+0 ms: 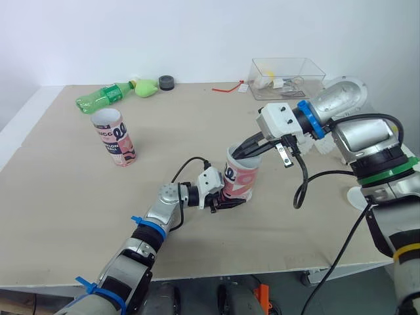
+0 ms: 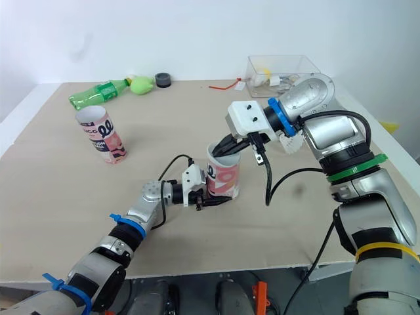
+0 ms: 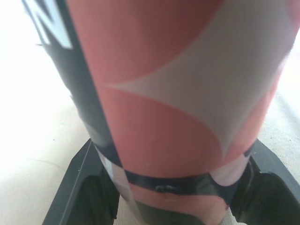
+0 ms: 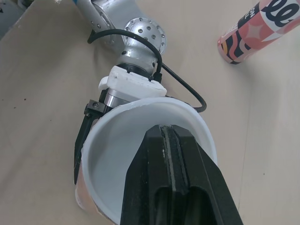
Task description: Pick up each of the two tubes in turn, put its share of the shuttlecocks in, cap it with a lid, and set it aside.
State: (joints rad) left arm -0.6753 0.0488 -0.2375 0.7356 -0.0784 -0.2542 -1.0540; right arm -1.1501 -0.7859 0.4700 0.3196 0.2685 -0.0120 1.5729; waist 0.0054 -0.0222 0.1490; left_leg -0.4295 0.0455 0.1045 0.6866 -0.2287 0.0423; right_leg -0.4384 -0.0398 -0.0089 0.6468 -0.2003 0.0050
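A pink and white tube [image 1: 240,180] stands upright in the middle of the table, mouth open. My left gripper [image 1: 231,198] is shut on its lower part, one finger on either side [image 3: 82,187]. My right gripper [image 1: 240,153] comes in from the right. Its fingers are pressed together and their tips dip into the tube's mouth [image 4: 110,140], with nothing visible between them. The second tube [image 1: 113,136] stands upright and open at the left of the table. A white feathered shuttlecock [image 2: 291,142] shows behind my right forearm.
A clear plastic box [image 1: 287,77] sits at the back right. A green bottle [image 1: 105,97], a green-yellow object [image 1: 146,86] and a dark grey lid [image 1: 167,82] lie along the back edge. A white round piece [image 1: 358,197] lies near the right edge.
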